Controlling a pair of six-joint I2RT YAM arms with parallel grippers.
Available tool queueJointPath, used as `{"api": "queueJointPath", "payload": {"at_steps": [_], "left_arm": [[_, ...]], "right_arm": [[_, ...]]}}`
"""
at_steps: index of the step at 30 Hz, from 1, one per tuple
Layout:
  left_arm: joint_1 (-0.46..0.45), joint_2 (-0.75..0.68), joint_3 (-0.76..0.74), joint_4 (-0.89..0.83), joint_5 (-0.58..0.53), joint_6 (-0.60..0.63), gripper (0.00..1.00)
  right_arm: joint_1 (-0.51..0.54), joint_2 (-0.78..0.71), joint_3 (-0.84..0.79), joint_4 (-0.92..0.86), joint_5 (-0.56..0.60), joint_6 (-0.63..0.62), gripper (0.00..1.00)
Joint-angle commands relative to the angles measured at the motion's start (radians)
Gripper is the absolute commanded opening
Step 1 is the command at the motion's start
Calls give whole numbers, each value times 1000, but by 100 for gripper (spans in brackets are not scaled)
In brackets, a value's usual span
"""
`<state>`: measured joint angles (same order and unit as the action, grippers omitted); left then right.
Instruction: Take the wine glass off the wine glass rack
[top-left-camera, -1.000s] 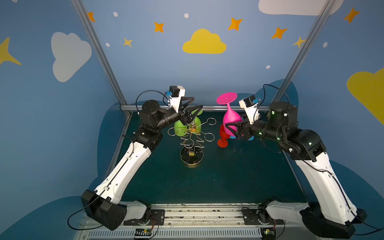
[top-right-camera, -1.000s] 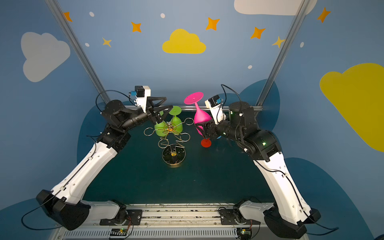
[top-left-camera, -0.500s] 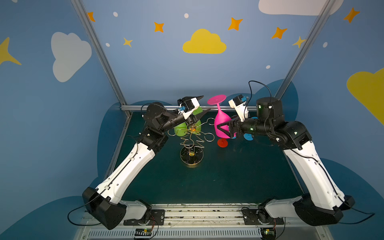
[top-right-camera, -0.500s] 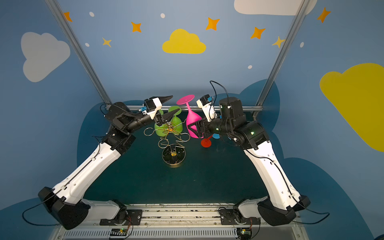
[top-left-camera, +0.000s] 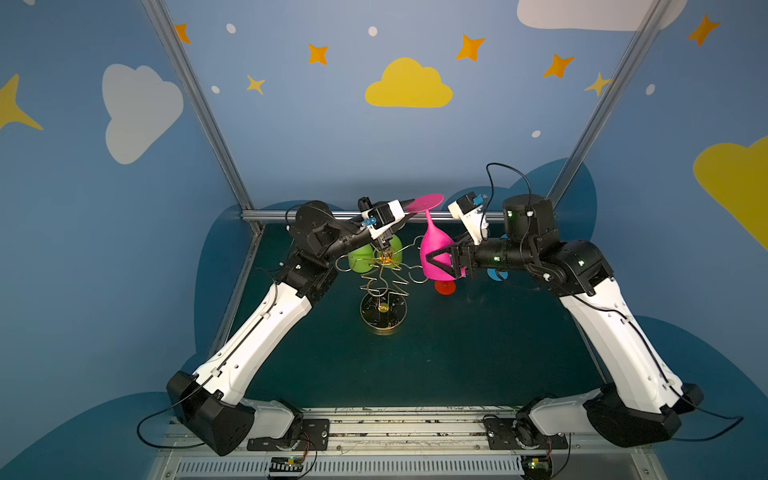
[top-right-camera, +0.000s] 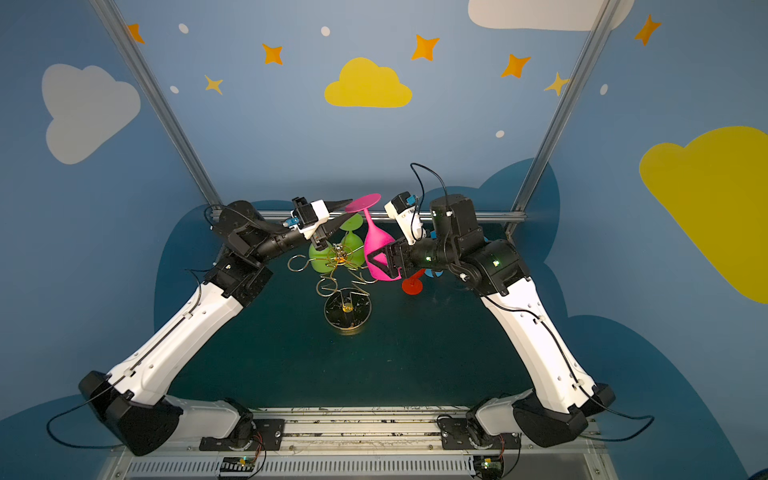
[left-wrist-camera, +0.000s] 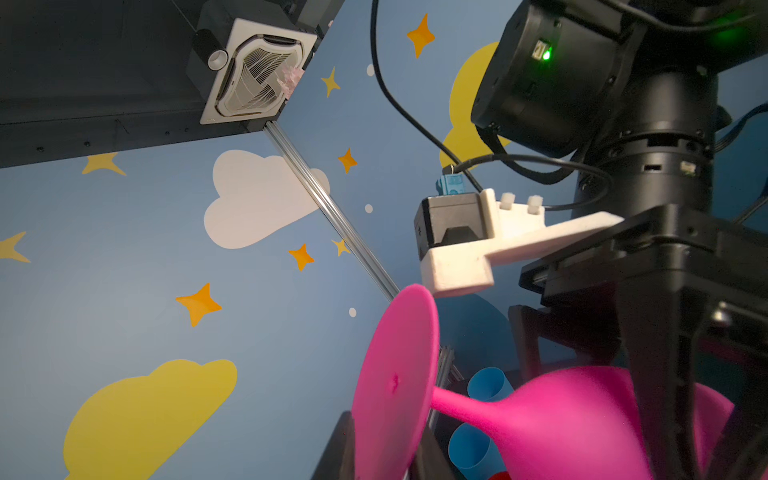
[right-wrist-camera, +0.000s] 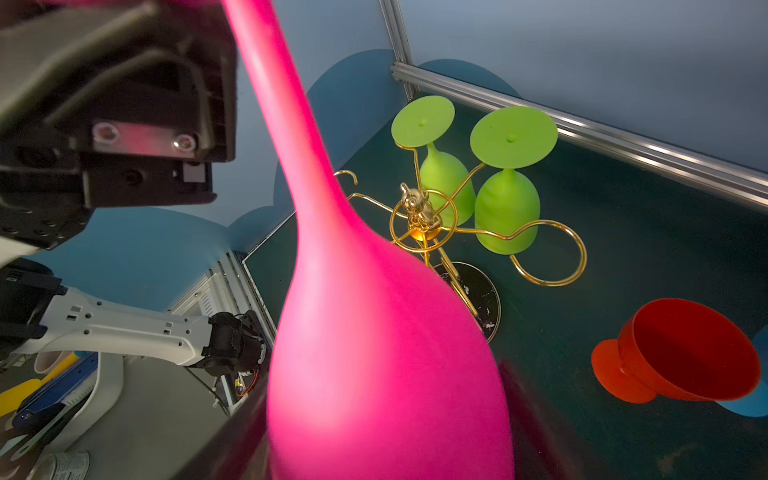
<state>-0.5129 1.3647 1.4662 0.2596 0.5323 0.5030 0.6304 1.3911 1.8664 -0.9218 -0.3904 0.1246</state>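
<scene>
A pink wine glass (top-left-camera: 434, 249) (top-right-camera: 378, 249) hangs upside down in the air, just right of the gold wine glass rack (top-left-camera: 384, 282) (top-right-camera: 347, 309). My right gripper (top-left-camera: 436, 259) (right-wrist-camera: 386, 436) is shut on its bowl (right-wrist-camera: 374, 332). My left gripper (top-left-camera: 409, 212) (top-right-camera: 347, 210) reaches over the rack top. Its fingers sit on either side of the glass's round foot (left-wrist-camera: 395, 382), closing on it. Two green glasses (top-left-camera: 361, 257) (right-wrist-camera: 507, 216) hang from the rack's far arms.
A red glass (top-left-camera: 444, 286) (right-wrist-camera: 685, 353) stands upright on the dark green table, right of the rack. Blue cups (top-left-camera: 496, 273) (left-wrist-camera: 484, 384) stand behind it, under the right arm. A metal rail (top-left-camera: 332, 215) runs along the table's back edge.
The right gripper carried the pink glass left, towards the rack. The left gripper rose from the rack top, swung to the glass's foot and its jaws narrowed onto it.
</scene>
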Motion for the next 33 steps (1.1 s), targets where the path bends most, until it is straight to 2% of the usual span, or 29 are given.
{"api": "queueJointPath", "payload": {"at_steps": [1,4,6,7,9,15,18,23,29,33], "left_arm": [[0,7,20,-5,-2,18,11],[-1,0,7,9,-22,14,4],[-1,-12,-20,38,-44,1,3],[-1,-17,-36,52,-57,-8,3],[-1,-30,-62,61,-85,-23,3],[1,-97,-143,66,-271,-158,3],[1,-127,-170,52,-354,-260,3],[1,-157,-199,26,-455,-413,3],[1,-177,-222,26,-444,-511,3],[1,-182,-231,30,-424,-530,3]], "right_arm": [[8,7,14,-12,-21,4,29],[6,-2,6,9,-29,23,55],[1,-13,-6,41,-33,40,71],[-5,-18,-10,57,-36,53,78],[-30,-26,-17,90,-61,85,83],[-177,-112,-169,403,-255,317,87],[-233,-164,-233,509,-279,382,88],[-272,-256,-296,545,-234,390,88],[-291,-365,-390,524,-116,366,87],[-291,-373,-419,520,-97,369,82]]}}
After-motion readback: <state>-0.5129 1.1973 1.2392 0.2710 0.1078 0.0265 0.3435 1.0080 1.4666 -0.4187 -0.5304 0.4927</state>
